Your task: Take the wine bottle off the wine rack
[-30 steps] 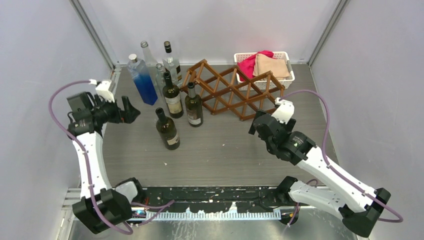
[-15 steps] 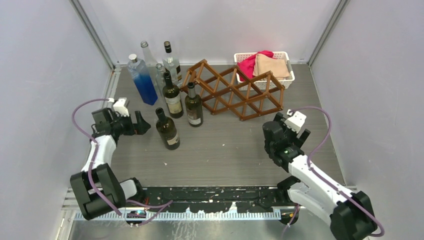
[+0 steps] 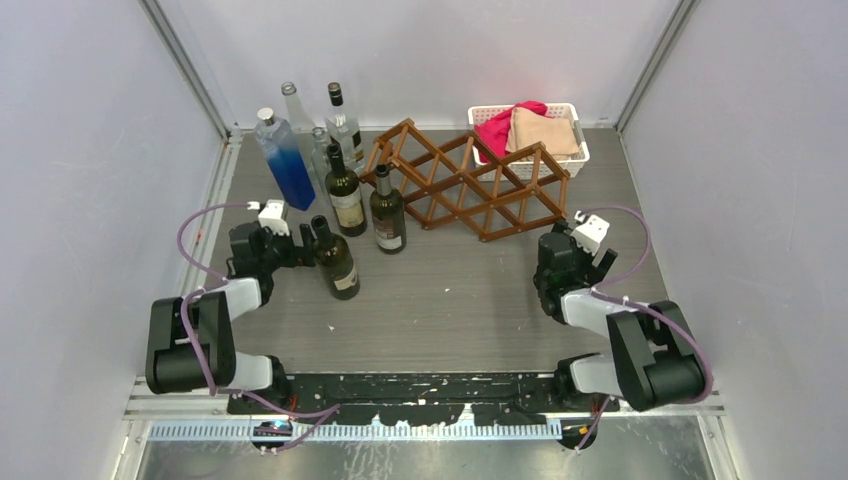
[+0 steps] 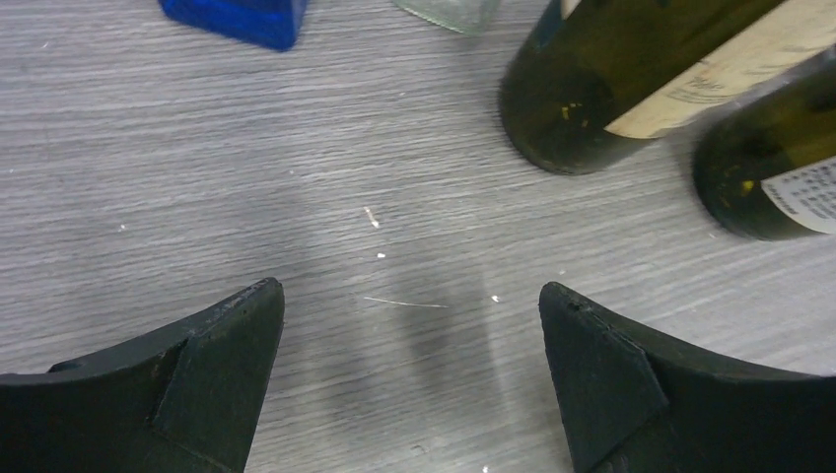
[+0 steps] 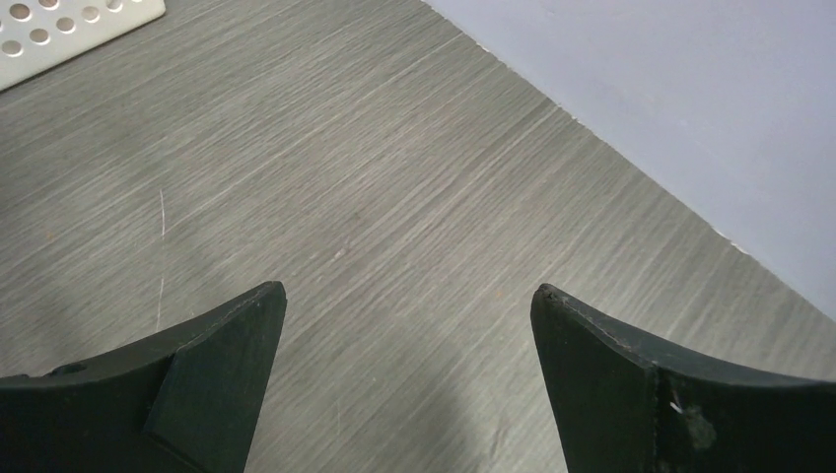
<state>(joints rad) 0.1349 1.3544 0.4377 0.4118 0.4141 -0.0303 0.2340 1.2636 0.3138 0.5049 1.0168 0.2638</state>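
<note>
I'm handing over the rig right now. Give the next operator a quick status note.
Left end effector: open, empty, low over the table beside the nearest dark bottle.
Right end effector: open, empty, over table near the wine rack.
Rack: no bottle visible in its cells; dark bottles stand upright to its left.
Done: apparently the removal. Left: nothing obvious; confirm rack empty.

Left tool (image 4: 409,291) retracted beside front bottle (image 3: 337,264); right tool (image 5: 409,291) retracted from wine rack (image 3: 466,187).
</note>
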